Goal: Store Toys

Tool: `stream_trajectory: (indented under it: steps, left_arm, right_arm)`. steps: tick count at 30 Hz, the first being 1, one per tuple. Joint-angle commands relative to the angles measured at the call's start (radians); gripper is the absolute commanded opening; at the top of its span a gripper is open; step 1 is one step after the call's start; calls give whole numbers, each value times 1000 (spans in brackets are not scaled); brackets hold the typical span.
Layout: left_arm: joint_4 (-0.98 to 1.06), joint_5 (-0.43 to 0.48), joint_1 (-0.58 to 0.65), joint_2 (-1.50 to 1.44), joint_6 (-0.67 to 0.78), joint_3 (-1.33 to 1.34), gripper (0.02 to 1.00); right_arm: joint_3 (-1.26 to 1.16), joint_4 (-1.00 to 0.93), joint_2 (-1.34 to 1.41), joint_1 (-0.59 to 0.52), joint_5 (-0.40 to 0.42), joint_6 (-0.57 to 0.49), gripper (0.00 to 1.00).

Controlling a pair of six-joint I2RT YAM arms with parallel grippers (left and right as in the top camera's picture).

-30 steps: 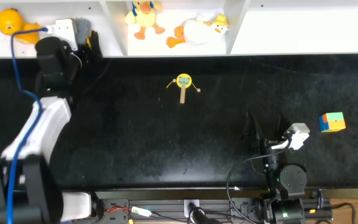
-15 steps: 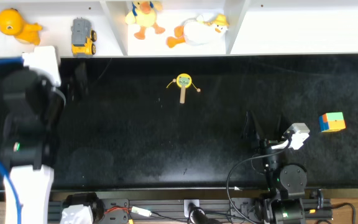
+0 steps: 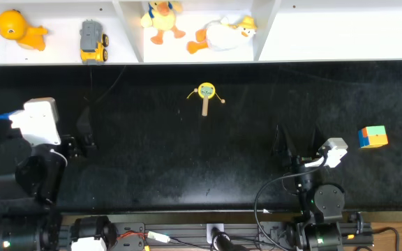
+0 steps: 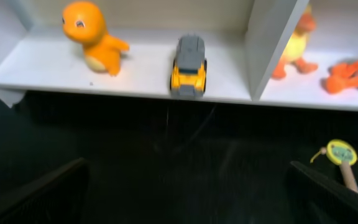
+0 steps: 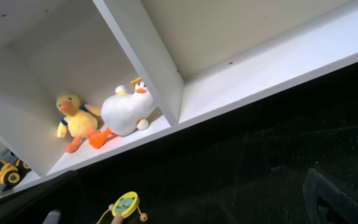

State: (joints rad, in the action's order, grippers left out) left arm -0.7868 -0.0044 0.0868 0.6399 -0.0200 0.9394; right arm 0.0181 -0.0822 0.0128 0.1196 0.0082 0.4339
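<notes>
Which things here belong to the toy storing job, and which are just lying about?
Job: orange figure, toy truck, yellow duck, white goose, on the shelf; rattle, coloured cube, on the table.
Lying about: cables at the front edge.

left hand (image 3: pixel 82 136) | let go of truck (image 3: pixel 93 40) | pulled back off shelf (image 3: pixel 58 50)

orange figurine (image 3: pixel 17 28), grey-and-yellow truck (image 3: pixel 93 42), multicoloured cube (image 3: pixel 373 137), black table (image 3: pixel 152 157)

Black table (image 3: pixel 187 167): yellow rattle drum (image 3: pixel 206 93) lying out ahead, between the left fingers (image 4: pixel 39 196) and right fingers (image 5: pixel 337 196), colourful cube (image 3: pixel 373 137) off right of the right ones. White shelf (image 3: pixel 326 42) beyond holds orange figure (image 3: pixel 16 26) plus toy truck (image 3: pixel 92 40), next bay plush duck (image 3: pixel 162 17) and white goose (image 3: pixel 222 35).
</notes>
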Motion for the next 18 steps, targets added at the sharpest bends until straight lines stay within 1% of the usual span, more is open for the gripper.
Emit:
stream_trajectory:
  steps: [1, 9, 10, 11, 12, 16, 18]
  left_arm:
    - [-51, -9, 2, 2, -14, 11, 1000]
    - [-195, -7, -1, -4, -14, 6, 998]
    - [-191, 14, -4, -13, -14, -2, 998]
    - [-172, 40, -4, -24, -14, -18, 998]
    - [-142, 48, -4, -43, -14, -48, 998]
    - [65, 44, -4, -137, -19, -237, 998]
    - [195, 43, -4, -199, -69, -358, 996]
  right_arm:
    - [-14, 5, -9, 5, 11, 4, 993]
    - [-14, 5, -9, 5, 11, 4, 996]
    - [-14, 5, -9, 5, 11, 4, 993]
    - [-14, 5, -9, 5, 11, 4, 996]
    - [-14, 6, -9, 5, 11, 4, 996]
    - [-14, 5, -9, 4, 11, 4, 996]
    - [-14, 5, -9, 5, 11, 4, 996]
